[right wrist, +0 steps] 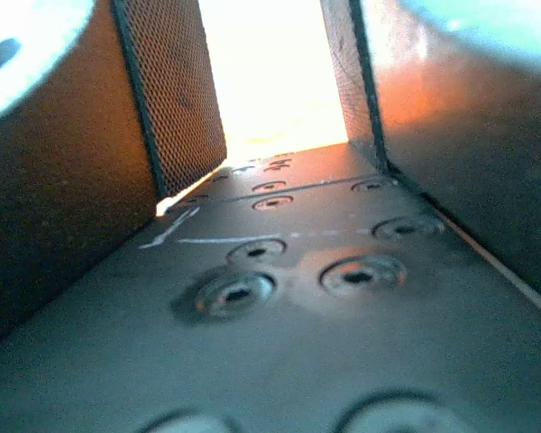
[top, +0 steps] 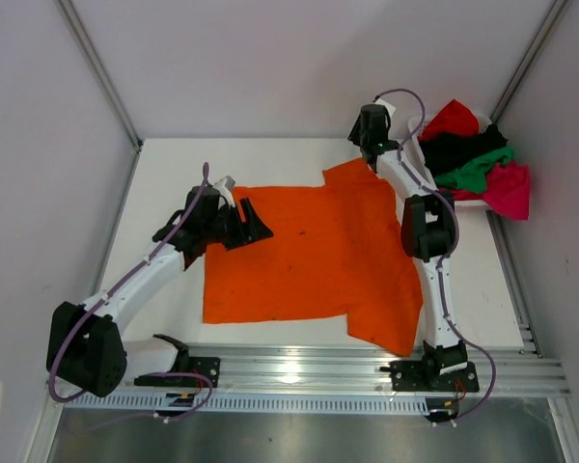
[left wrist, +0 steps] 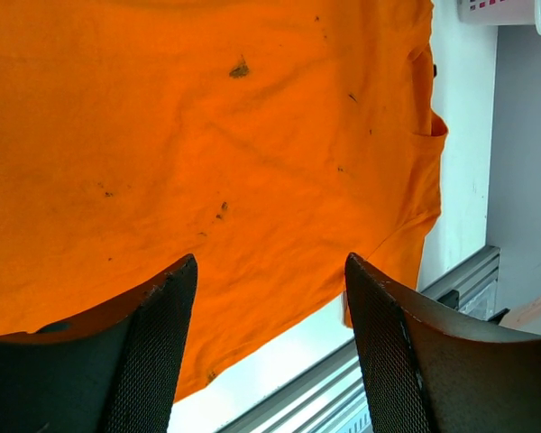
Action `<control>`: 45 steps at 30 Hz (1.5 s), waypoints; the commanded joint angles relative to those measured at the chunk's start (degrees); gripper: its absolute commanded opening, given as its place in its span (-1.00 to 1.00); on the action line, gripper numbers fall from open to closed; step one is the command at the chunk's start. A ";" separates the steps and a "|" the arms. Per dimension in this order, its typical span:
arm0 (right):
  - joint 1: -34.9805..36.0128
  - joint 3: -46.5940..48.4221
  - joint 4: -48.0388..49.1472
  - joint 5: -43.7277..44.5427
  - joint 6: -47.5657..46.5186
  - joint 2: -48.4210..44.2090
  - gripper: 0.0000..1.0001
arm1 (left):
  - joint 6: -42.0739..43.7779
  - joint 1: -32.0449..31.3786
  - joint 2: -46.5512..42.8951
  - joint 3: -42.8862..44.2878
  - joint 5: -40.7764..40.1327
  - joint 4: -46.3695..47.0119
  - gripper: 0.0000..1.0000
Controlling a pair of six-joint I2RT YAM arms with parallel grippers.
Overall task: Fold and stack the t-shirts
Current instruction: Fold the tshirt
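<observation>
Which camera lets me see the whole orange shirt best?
The top camera: the orange shirt lies spread out, nearly all in view. The left wrist camera shows only one part. The right wrist camera shows just an orange glow.

White basket [top: 471,202] far right on table [top: 174,174]; aluminium rail [top: 309,367] along near edge.

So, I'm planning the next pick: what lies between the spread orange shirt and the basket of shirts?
In the top view, only the right arm crosses between orange shirt and basket, above bare white table.
</observation>
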 commanded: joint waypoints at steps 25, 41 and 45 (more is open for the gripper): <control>0.53 -3.80 -1.56 11.02 -23.32 5.32 -0.17 | -0.32 -0.54 -1.90 -2.54 0.24 1.37 0.39; 1.14 0.76 -4.37 5.13 -27.55 7.17 -0.18 | -0.67 -1.59 -1.37 -1.05 0.07 0.75 0.38; 1.23 0.94 -4.63 4.60 -27.28 7.43 -0.17 | -0.58 -1.68 -2.69 -1.05 -0.46 0.14 0.39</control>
